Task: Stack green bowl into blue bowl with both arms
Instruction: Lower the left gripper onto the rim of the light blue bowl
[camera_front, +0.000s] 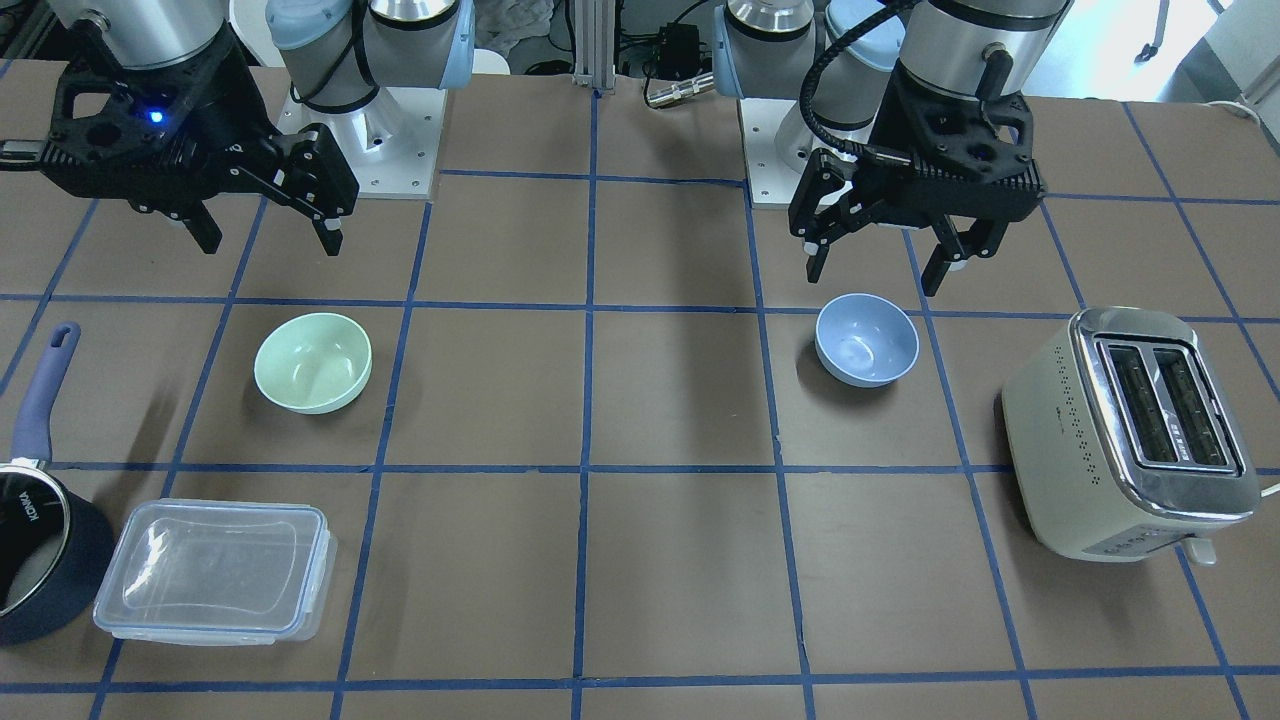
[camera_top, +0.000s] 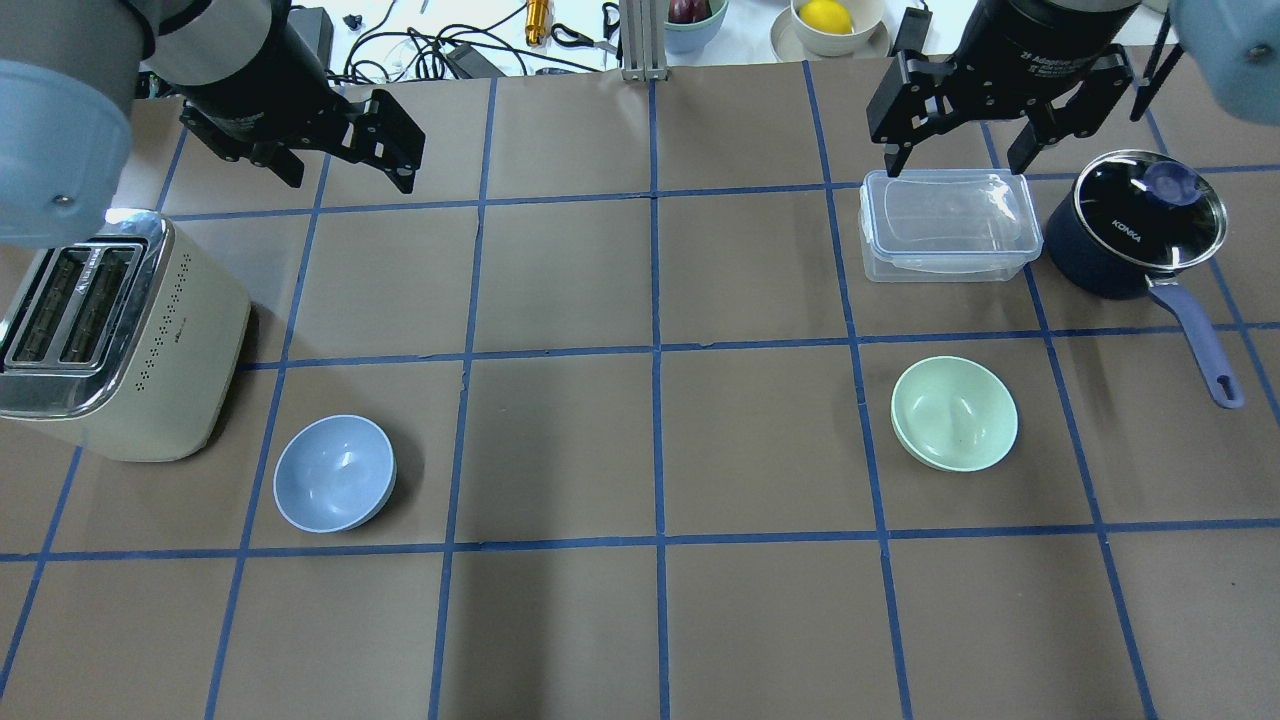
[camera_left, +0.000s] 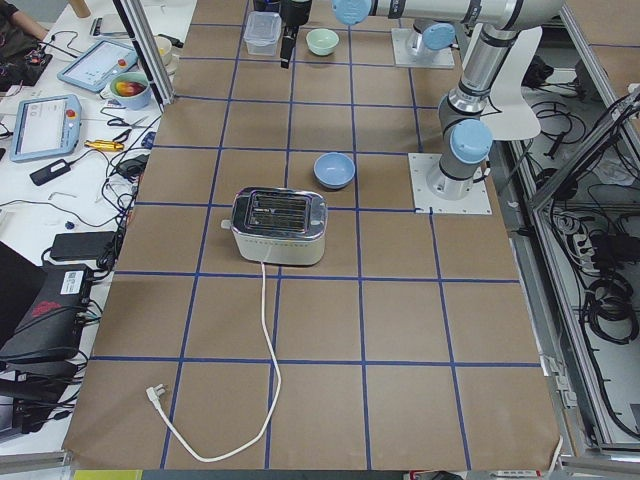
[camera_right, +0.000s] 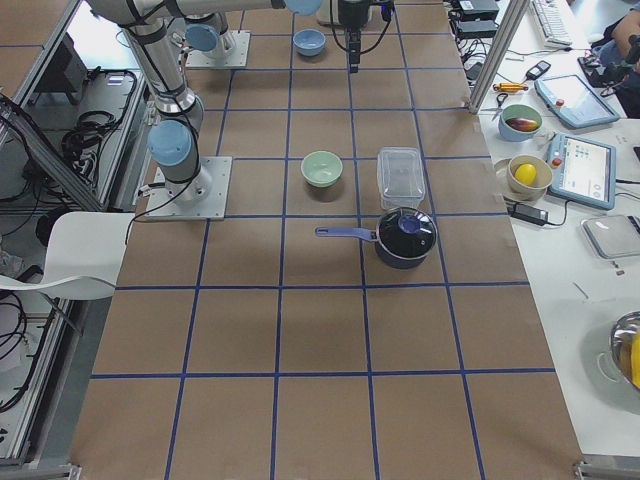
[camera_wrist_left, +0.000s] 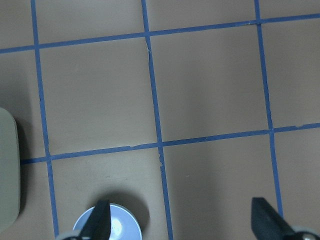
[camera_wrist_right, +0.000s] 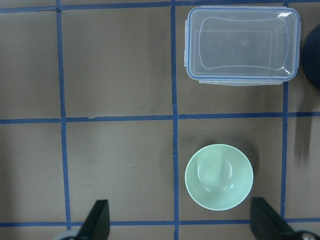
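Observation:
The green bowl (camera_front: 312, 362) stands upright and empty on the table; it also shows in the overhead view (camera_top: 954, 413) and the right wrist view (camera_wrist_right: 219, 177). The blue bowl (camera_front: 867, 339) stands upright and empty on the other half, also in the overhead view (camera_top: 335, 472), next to the toaster. My left gripper (camera_front: 873, 275) is open and empty, hovering above the table just behind the blue bowl (camera_wrist_left: 107, 225). My right gripper (camera_front: 270, 245) is open and empty, raised above the table, well clear of the green bowl.
A cream toaster (camera_top: 110, 340) stands by the blue bowl. A clear lidded container (camera_top: 948, 222) and a dark navy saucepan (camera_top: 1140, 225) with a long handle sit beyond the green bowl. Bowls of fruit (camera_top: 827, 15) stand off the table's far edge.

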